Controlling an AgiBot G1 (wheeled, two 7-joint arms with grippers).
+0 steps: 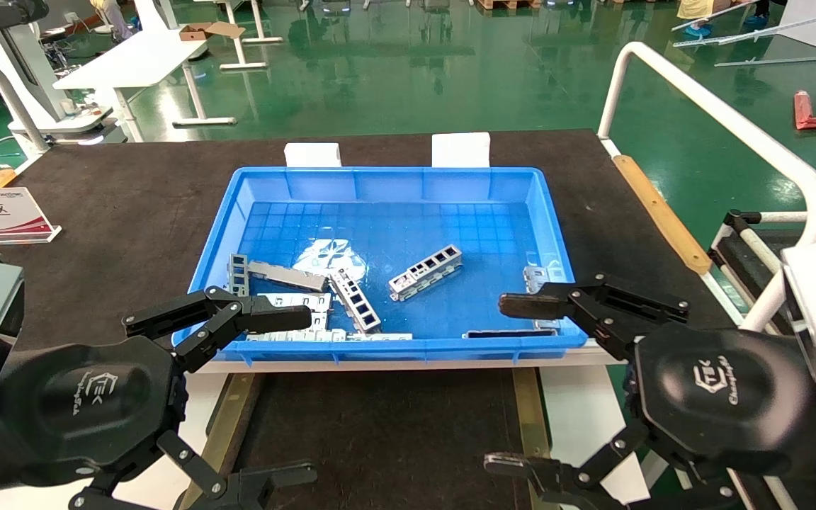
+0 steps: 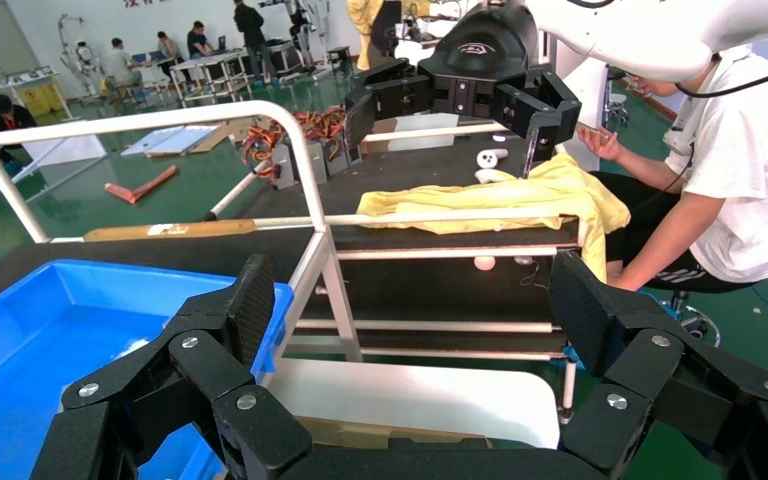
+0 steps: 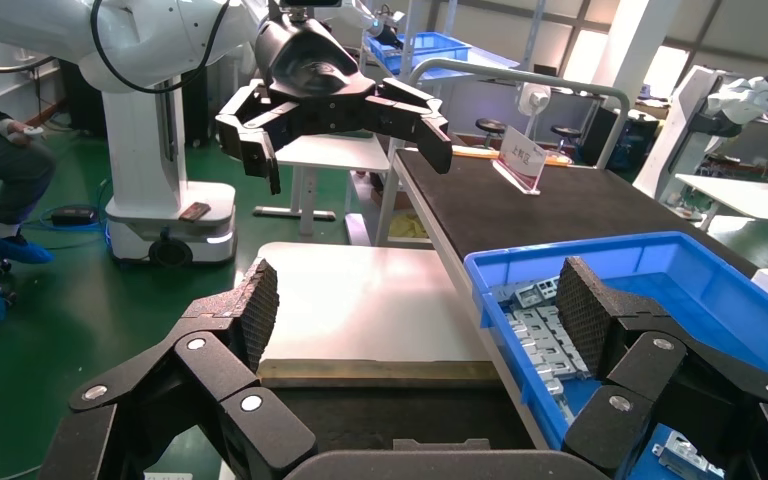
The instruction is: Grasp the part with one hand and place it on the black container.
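Note:
Several silver-grey metal parts lie in the blue bin (image 1: pixel 387 205). One ladder-like part (image 1: pixel 426 272) lies alone near the bin's middle, and another (image 1: pixel 356 301) lies among a cluster at the front left. The black container (image 1: pixel 380 425), with brass side rails, sits just in front of the bin. My left gripper (image 1: pixel 309 394) is open and empty over the container's left rail. My right gripper (image 1: pixel 496 384) is open and empty over its right rail. The right wrist view shows parts (image 3: pixel 550 330) in the bin and the container's floor (image 3: pixel 380 420).
A flat grey strip (image 1: pixel 287 273) lies at the bin's left. Two white blocks (image 1: pixel 312 154) stand behind the bin. A sign (image 1: pixel 1 212) stands at the far left. A white tubular rail (image 1: pixel 720 120) runs along the right. White panels (image 1: pixel 578 418) flank the container.

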